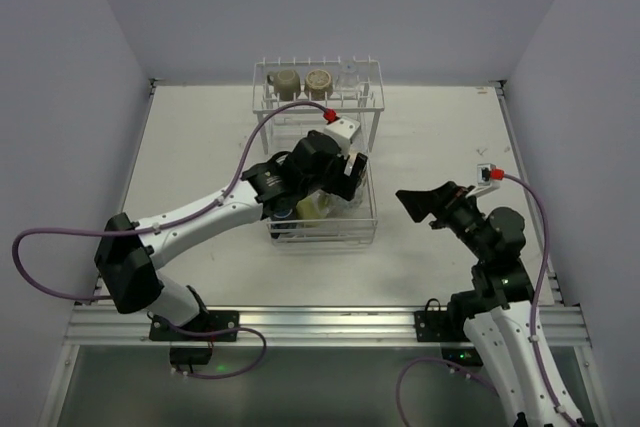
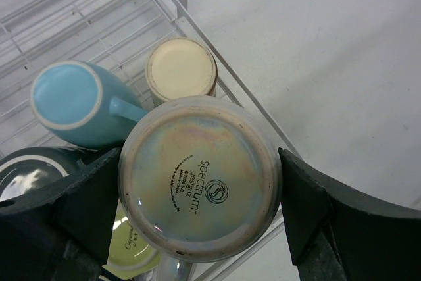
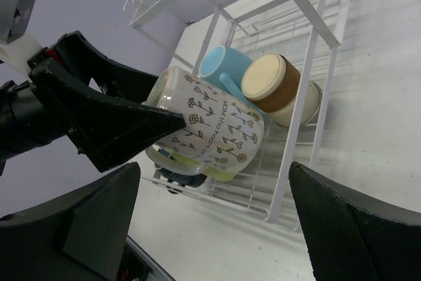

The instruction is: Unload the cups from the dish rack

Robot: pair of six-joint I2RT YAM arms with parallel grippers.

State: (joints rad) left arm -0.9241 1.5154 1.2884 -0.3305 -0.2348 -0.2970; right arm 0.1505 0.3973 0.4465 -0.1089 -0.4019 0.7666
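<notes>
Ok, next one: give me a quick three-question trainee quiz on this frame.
1. Multiple choice: what grips the floral mug? A) left gripper B) right gripper C) nothing
2. True or false: the right gripper is shut on a cup.
3. Short answer: what colour is the handled cup next to the floral mug in the rack?
Key: 1 A. 2 False: the right gripper is open, empty and off to the side of the rack. 3 Light blue.
</notes>
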